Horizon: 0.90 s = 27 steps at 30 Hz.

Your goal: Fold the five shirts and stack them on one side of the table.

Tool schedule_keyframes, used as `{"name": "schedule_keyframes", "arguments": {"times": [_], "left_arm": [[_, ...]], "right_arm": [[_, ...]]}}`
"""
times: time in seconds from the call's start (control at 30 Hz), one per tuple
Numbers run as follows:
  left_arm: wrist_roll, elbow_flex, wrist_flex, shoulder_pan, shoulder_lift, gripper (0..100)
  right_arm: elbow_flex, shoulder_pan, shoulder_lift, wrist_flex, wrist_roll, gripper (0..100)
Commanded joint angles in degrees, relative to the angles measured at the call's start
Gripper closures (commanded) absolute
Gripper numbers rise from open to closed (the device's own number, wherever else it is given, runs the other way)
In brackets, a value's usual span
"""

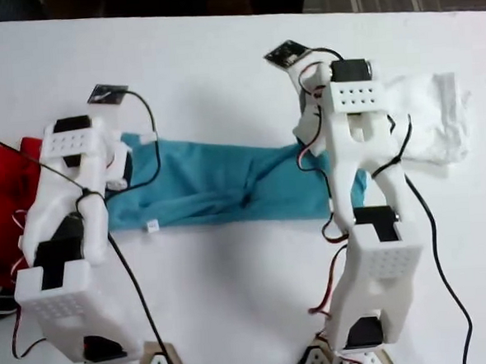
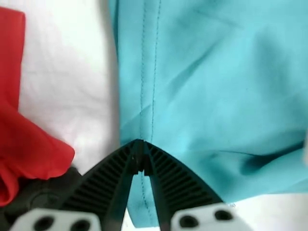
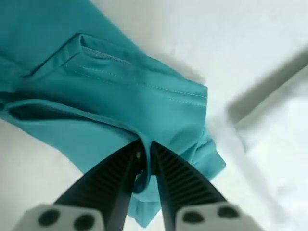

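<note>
The left gripper [image 2: 139, 147] was clenched on the stitched hem of a long, folded teal cotton shirt [image 1: 218, 183]. The right gripper [image 3: 144, 149] pinched its opposite end. The shirt lay stretched flat between them on the white table [image 1: 234, 298], with a crumpled red shirt [image 1: 0, 197] beyond the left end and a rumpled white shirt [image 1: 433, 121] beyond the right.

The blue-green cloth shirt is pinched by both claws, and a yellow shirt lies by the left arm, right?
No: that's a red cloth shirt by the left arm, not a yellow one, as the high view shows. The left gripper and right gripper do pinch the blue-green cloth shirt.
</note>
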Motion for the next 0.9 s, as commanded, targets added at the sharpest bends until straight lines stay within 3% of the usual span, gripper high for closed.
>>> {"name": "schedule_keyframes", "arguments": {"times": [0.0,0.1,0.33,0.5,0.63,0.87], "left_arm": [[0.4,-2.1,-0.3,-0.4,-0.4,97],[0.4,-2.0,-0.2,-0.4,-0.4,97],[0.4,-3.1,1.7,-0.4,-0.8,97],[2.3,-6.6,4.7,-1.1,-0.8,97],[6.6,-7.1,3.0,-3.8,-0.4,96],[6.9,-7.2,-0.1,-4.0,-0.3,78]], "right_arm": [[-2.5,0.7,2.8,-1.7,0.4,98.0],[-2.5,0.4,6.9,-4.0,0.3,97.2],[-4.4,3.9,7.3,-7.6,-0.4,79.9],[-9.2,7.1,2.7,-5.7,-6.6,80.5],[-11.4,7.3,-1.5,-1.1,-6.9,80.4],[-12.0,6.9,-9.5,6.5,-6.9,80.4]]}}
